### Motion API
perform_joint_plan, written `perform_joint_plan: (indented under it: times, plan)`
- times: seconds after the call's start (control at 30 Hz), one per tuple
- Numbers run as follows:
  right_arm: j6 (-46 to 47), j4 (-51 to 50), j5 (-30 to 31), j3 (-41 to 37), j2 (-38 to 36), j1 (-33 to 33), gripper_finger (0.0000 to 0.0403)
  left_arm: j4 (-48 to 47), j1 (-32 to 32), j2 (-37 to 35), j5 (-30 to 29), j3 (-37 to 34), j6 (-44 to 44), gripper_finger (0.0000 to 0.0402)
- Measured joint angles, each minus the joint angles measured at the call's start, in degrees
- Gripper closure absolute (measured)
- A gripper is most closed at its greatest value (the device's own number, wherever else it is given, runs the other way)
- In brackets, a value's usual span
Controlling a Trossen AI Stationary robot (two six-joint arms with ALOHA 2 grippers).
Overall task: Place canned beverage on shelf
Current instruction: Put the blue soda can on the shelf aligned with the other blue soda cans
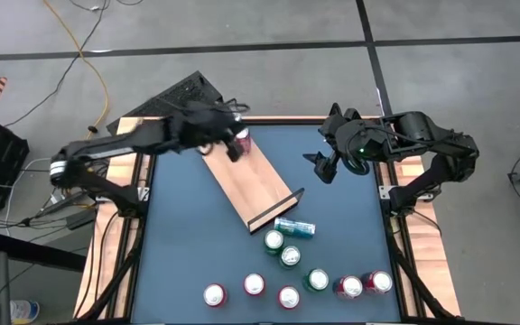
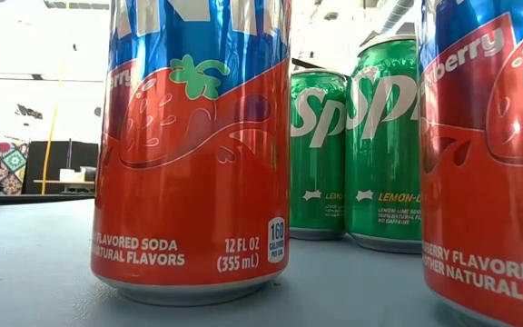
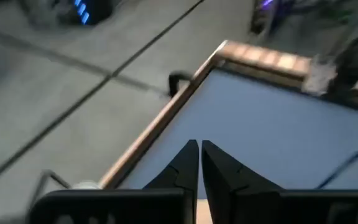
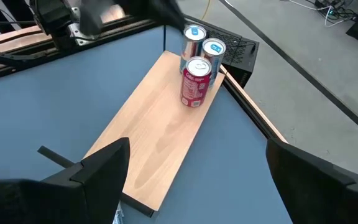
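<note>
**A:** How many cans do we count on the shelf [image 4: 160, 137]?

**B:** Three, going by the right wrist view. A red can [image 4: 195, 82] stands in front, with two blue-topped cans [image 4: 213, 53] close behind it, and all three are upright at the board's far end. From above we make out only the red one (the left arm covers the rest).

**A:** And loose on the desk [image 1: 179, 235]?

**B:** We count nine. There are five red cans [image 1: 254, 285] and three green cans [image 1: 290, 256], all upright and clustered toward the near edge. One more, the lying can [image 1: 293, 227], is on its side just past the shelf's near black rail. The shelf itself lies at a slant across the middle of the desk.

**A:** How do we read the left arm?

**B:** It stretches in from the left side of the desk, extended diagonally. The left end effector [image 1: 233, 144] is over the shelf's far end, right by the red can. Its fingers [image 3: 188, 168] are pressed together, and we see nothing between them.

**A:** And the right arm?

**B:** It is folded back at the desk's far right corner. The right end effector [image 1: 323, 167] is above the desk, apart from the shelf and aimed toward it. Its fingers are spread wide — nothing is held.
</note>
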Motion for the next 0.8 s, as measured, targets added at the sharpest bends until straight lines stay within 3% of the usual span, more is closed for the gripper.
perform_joint_plan:
  times: [0.23, 0.4, 0.6, 0.8]
  plan:
    - [-1.9, -0.6, -0.4, 0.0, 0.0, 0.2, 0.0042, -5.5, -4.2, -8.5, 10.7, 1.5, -0.5, 0.0325]
    - [-1.7, -7.9, -5.1, -1.7, -0.1, 1.5, 0.0042, -8.9, -10.9, -10.3, 12.0, 1.4, -3.3, 0.0257]
    - [7.4, -10.3, -10.8, -13.5, 0.0, 7.5, 0.0042, -10.3, -17.3, -10.5, 11.2, 1.4, -4.8, 0.0195]
    - [13.8, -0.9, -12.2, -28.6, 0.0, 15.5, 0.0042, -10.4, -19.7, -10.4, 9.9, 1.4, -5.4, 0.017]
